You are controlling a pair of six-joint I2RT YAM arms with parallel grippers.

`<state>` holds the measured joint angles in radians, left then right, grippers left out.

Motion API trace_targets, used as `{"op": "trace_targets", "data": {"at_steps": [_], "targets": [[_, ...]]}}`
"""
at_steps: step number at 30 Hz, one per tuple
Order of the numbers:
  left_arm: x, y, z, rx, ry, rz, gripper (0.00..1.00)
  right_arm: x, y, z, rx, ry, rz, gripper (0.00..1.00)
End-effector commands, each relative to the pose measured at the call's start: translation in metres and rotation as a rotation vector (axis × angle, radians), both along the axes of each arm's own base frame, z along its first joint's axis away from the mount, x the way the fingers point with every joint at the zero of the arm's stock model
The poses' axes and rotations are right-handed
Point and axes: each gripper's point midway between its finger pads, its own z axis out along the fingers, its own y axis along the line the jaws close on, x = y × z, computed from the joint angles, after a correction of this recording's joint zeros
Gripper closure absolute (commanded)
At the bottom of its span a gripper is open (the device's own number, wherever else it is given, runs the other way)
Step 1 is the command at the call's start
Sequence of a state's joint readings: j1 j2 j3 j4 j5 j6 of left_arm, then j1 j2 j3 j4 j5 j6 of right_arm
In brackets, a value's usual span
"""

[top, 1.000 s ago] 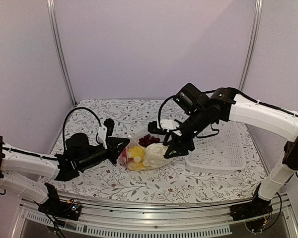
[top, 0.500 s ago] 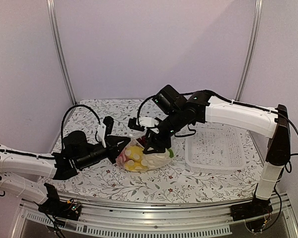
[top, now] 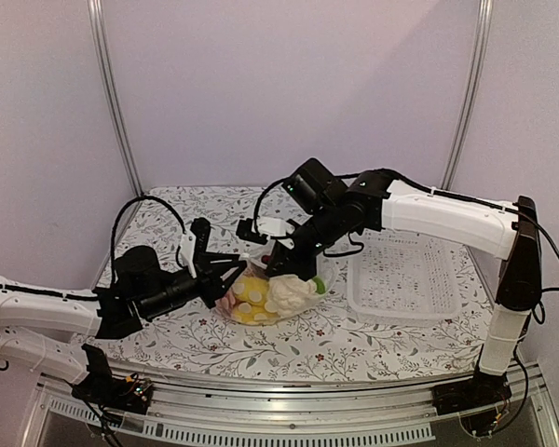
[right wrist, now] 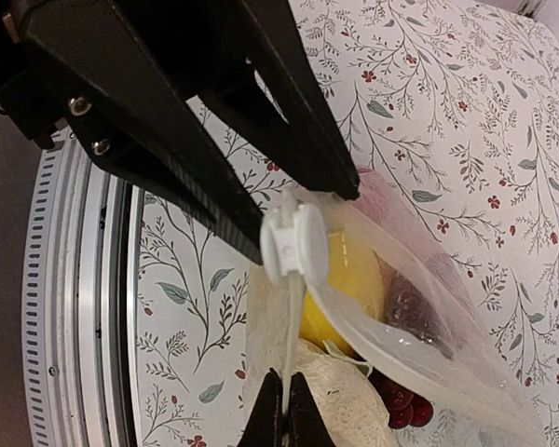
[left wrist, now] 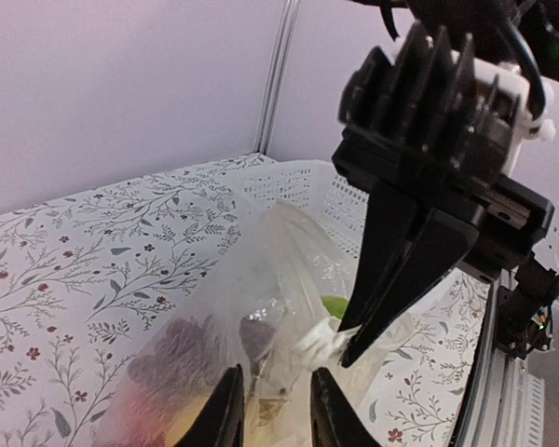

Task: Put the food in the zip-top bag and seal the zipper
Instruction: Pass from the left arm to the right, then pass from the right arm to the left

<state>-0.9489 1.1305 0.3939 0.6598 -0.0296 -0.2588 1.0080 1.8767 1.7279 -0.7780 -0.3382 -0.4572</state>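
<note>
The clear zip-top bag (top: 265, 300) lies between both arms on the flowered table. Its food shows through the plastic: white cauliflower (top: 289, 291), yellow pieces (top: 247, 300), dark grapes (right wrist: 405, 396). My right gripper (right wrist: 284, 382) is shut on the zipper (right wrist: 292, 326), a thin strip at the mouth edge, just below a white slider (right wrist: 293, 242). In the left wrist view the right gripper (left wrist: 347, 352) pinches that edge from above. My left gripper (left wrist: 272, 386) has its jaws apart, with bag film lying in the gap. The left gripper (right wrist: 303, 219) stands close around the slider.
A white slotted basket (top: 405, 275) sits right of the bag, under the right arm's forearm. It also shows behind the bag in the left wrist view (left wrist: 298, 182). The table's metal front rail (right wrist: 74, 307) runs close by.
The right arm swung left from the basket side to the bag mouth and shut on the zipper strip. The left gripper's jaws have parted. The bag's mouth edge is raised a little.
</note>
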Motion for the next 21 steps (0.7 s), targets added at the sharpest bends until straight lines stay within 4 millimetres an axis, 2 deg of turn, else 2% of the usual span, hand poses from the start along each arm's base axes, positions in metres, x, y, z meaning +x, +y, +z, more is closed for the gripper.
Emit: {"op": "trace_targets", "data": {"at_steps": [1,5,8,13,18,20,21], "targets": [[-0.003,0.0,0.011,0.002,-0.029,-0.001,0.71,-0.004,0.002,0.011,0.01,-0.013,0.034,1.0],[-0.004,-0.002,0.008,0.038,-0.046,-0.014,0.67,-0.011,-0.003,0.03,0.034,-0.03,0.059,1.0],[-0.004,-0.008,0.009,0.043,-0.061,-0.036,0.67,-0.019,-0.009,0.029,0.021,-0.019,0.105,1.0],[-0.007,-0.025,0.004,0.058,-0.058,-0.108,0.75,-0.025,-0.016,0.018,-0.026,-0.003,0.132,1.0],[-0.004,-0.039,-0.004,0.08,-0.046,-0.141,0.83,-0.025,-0.018,0.023,-0.018,-0.012,0.127,1.0],[-0.003,-0.04,-0.002,0.074,-0.051,-0.138,0.81,-0.024,-0.019,0.028,-0.014,-0.022,0.123,1.0],[-0.002,-0.039,-0.002,0.072,-0.056,-0.13,0.76,-0.025,-0.02,0.032,-0.01,-0.026,0.122,1.0]]}}
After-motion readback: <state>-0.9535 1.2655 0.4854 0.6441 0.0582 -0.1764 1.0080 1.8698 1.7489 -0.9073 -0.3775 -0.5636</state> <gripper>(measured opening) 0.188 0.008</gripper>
